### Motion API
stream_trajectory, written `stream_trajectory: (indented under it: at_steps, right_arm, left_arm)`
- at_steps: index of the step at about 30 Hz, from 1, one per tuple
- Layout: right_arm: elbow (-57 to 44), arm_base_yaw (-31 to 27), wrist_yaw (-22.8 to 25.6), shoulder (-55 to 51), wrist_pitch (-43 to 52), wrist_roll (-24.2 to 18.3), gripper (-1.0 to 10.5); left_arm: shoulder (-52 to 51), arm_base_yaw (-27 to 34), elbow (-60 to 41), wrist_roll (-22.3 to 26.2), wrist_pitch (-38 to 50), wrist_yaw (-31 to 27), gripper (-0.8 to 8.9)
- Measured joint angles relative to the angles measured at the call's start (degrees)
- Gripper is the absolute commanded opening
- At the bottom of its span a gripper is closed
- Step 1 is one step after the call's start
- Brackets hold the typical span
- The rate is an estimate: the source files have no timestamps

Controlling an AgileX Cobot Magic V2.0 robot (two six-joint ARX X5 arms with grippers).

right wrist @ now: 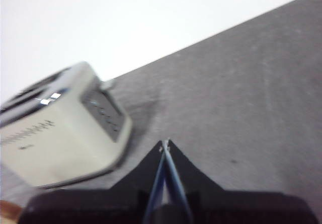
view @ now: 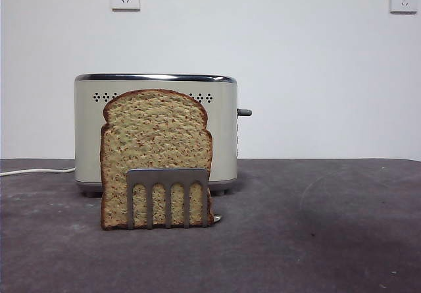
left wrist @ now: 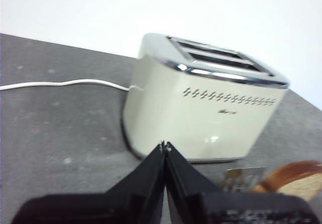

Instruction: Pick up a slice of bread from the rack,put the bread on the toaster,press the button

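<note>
While both arms wait above the grey table (view: 329, 240), you see the large cream-beige boxy toaster (view: 155, 132) standing at the back, its two top slots empty, a white cord (view: 36, 171) trailing from one side. Just before it stands the small shiny steel toast rack (view: 168, 195), holding the flat wholegrain slice of bread (view: 155, 141) upright. Your left gripper (left wrist: 164, 144) hangs near the toaster and rack, jaws pressed together, holding nothing. Your right gripper (right wrist: 165, 142) likewise is closed and empty, well apart from the bread.
</note>
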Motion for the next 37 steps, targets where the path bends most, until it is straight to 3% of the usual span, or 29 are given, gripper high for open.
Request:
stream_trajectory:
  at_steps: [3, 7, 15, 24, 31, 32, 36, 37]
  right_arm:
    - [5.38, 0.0, -4.28, 4.55, -1.99, -0.9, -0.1]
    - [14.38, 0.0, -11.98, 12.07, -8.35, -5.09, -0.1]
    - [32.72, 0.11, -22.18, 25.59, -25.79, -15.43, -0.1]
    - [48.19, 2.23, -25.05, 33.9, -44.22, -26.29, -0.1]
    - [50.31, 2.91, -25.07, 34.4, -47.34, -29.51, -0.1]
    - [50.31, 2.93, -25.07, 34.4, -47.39, -29.64, -0.1]
    - [50.31, 2.93, -25.05, 34.51, -47.39, -29.86, -0.1]
    - [50.31, 2.93, -25.05, 34.49, -47.36, -29.86, -0.1]
  left_arm:
    - [3.85, 0.0, 4.24, 0.07, -1.92, 4.35, -0.08]
    - [9.62, 0.0, 10.29, 1.88, -5.7, 11.63, -0.08]
    - [18.25, 0.0, 22.23, 12.57, -17.57, 23.43, -0.08]
    - [24.3, -2.78, 33.83, 23.96, -34.38, 26.38, -0.08]
    - [26.01, -4.9, 38.42, 28.89, -38.97, 25.7, 0.11]
    - [26.21, -4.9, 38.6, 29.05, -38.97, 25.66, 0.54]
    - [27.23, -5.16, 39.17, 29.18, -39.12, 23.96, 6.31]
    - [27.41, -5.35, 39.39, 29.24, -39.15, 23.69, 6.85]
